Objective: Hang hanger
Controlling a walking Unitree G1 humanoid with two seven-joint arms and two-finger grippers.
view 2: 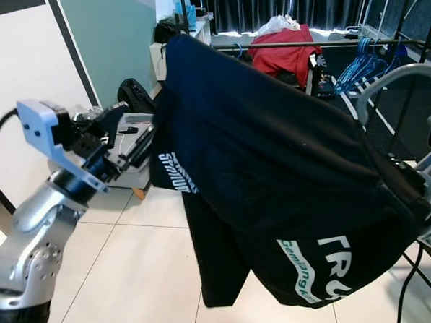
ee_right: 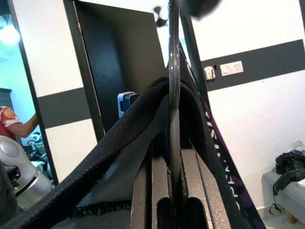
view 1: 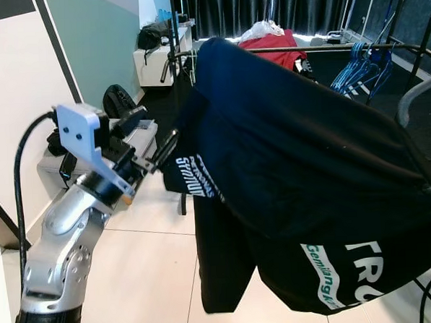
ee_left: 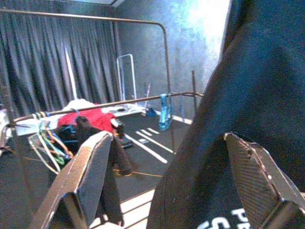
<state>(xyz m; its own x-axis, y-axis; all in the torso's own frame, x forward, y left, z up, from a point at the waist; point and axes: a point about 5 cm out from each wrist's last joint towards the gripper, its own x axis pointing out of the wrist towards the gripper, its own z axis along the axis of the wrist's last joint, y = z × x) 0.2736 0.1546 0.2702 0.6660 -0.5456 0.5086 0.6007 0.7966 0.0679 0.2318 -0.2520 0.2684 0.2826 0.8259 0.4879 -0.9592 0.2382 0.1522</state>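
One dark navy T-shirt [view 1: 295,172], matte knit, white-green print partly readable "TRO", drapes a grey hanger [view 2: 396,87] in front of the metal clothes rail [view 1: 318,49]. Right gripper [ee_right: 169,191] fingers clamp the hanger's thin metal neck. Left gripper [view 1: 161,153] fingers spread, at shirt's sleeve edge.

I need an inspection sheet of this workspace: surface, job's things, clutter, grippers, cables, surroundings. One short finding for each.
Surface: pale tiled floor.
Job's things: grey hanger carrying a dark T-shirt; clothes rail behind.
Clutter: red cloth behind the rail and blue hangers on it; black bag on a white cabinet.
Grippers: left gripper open, beside the shirt's sleeve; right gripper shut on the hanger.
Cables: black cable along the left arm.
Surroundings: dark curtains.
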